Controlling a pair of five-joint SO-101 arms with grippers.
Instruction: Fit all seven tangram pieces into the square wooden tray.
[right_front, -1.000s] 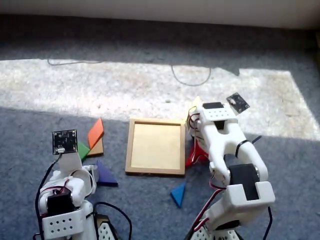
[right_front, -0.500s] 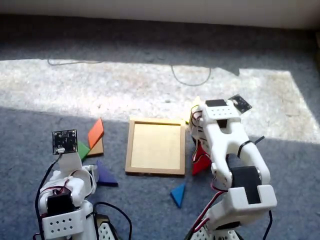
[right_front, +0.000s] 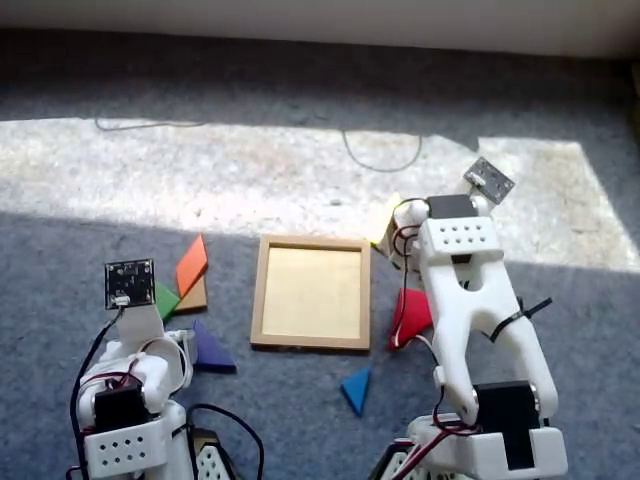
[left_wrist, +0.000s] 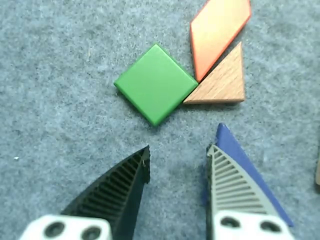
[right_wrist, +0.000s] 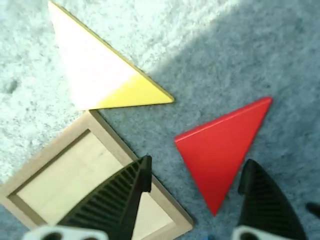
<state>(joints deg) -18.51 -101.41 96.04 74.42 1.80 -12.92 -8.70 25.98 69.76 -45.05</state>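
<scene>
The square wooden tray (right_front: 259, 295) lies empty at the table's middle. To its right lie the red triangle (right_front: 410, 315) and the yellow triangle (right_front: 383, 220), and in front of its near right corner a small blue triangle (right_front: 357, 388). In the right wrist view my right gripper (right_wrist: 197, 162) hangs open above the red triangle (right_wrist: 225, 142), with the yellow triangle (right_wrist: 102, 75) and a tray corner (right_wrist: 50, 159) beside it. Left of the tray sit the orange parallelogram (right_front: 191, 265), green square (right_front: 166, 300), wooden triangle (right_front: 194, 296) and dark blue triangle (right_front: 210, 347). My left gripper (left_wrist: 177, 150) is open, just short of the green square (left_wrist: 156, 83).
A thin cable (right_front: 380, 155) lies on the sunlit carpet beyond the tray. The right arm (right_front: 460, 260) stretches over the carpet right of the tray. The left arm's base (right_front: 125, 420) stands at the near left. Bare carpet spreads far behind the tray.
The right arm has risen. More of the red triangle now shows beside it. The left arm has kept still.
</scene>
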